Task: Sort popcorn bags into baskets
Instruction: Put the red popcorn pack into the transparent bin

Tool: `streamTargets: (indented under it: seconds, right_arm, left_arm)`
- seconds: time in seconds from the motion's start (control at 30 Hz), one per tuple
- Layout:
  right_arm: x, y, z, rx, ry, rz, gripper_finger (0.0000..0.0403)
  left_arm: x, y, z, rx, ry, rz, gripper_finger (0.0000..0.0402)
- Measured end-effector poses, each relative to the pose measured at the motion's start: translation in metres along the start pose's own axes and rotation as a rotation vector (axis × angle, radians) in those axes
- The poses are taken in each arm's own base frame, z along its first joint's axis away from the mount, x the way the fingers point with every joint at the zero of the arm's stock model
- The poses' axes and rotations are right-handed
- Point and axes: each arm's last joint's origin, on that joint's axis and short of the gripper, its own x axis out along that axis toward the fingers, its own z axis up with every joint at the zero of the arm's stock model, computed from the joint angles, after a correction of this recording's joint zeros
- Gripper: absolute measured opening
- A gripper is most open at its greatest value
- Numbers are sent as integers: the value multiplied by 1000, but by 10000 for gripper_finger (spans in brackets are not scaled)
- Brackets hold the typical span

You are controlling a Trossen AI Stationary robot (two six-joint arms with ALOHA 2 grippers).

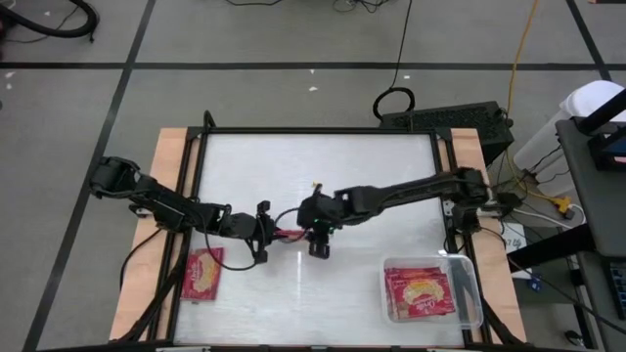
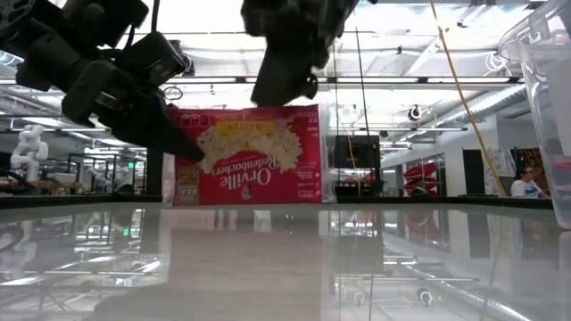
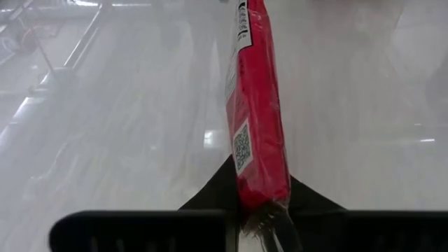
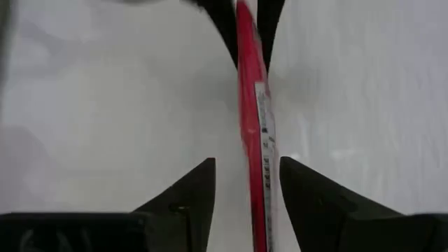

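Nearest the low camera, you had only the glossy bench (image 2: 285,267), with the clear wall of the basket (image 2: 544,107) rising at one edge of that view. Beyond that bare stretch, one popcorn bag (image 2: 254,156) hung on edge above the bench near its middle, its print upside down, carried clear of the surface.

Your left pincer (image 3: 260,210) was clamped on one end of that bag, the red packet (image 3: 255,119) running straight out from between its fingers. Your right pincer (image 4: 246,189) sat at the other end with its fingers parted and the packet's edge (image 4: 250,105) standing between them, apart from both pads as far as the right wrist view showed; the left fingers showed pinching the far end there.

From above, the two pincers met near the bench's middle (image 1: 293,233). A second bag (image 1: 203,276) lay flat by the near left edge, and the basket (image 1: 468,269) at the near right already held at least one bag (image 1: 421,293).

I judged the step to be a hand-over from left arm to right. You needed to close the right fingers on the packet before the left let go, then carry it to the basket on the right side, well apart from the meeting point.
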Motion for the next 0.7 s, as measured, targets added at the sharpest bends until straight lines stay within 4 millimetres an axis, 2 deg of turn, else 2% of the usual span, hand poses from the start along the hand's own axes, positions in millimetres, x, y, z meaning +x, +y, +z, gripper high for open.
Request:
streamTargets:
  seconds: [0.17,0.33,0.5,0.7]
  right_arm:
    - [25,-2,-4,-64,79,-30,147]
    - [28,-3,-7,-68,118,-35,91]
    - [9,2,-6,-71,111,-21,12]
    - [-34,15,-14,-38,157,-20,9]
  left_arm:
    - [0,0,-1,2,13,0,21]
    - [0,0,0,-34,-3,-1,63]
    - [-1,-4,3,-45,-32,-16,117]
    - [-1,-6,7,-51,-82,-3,182]
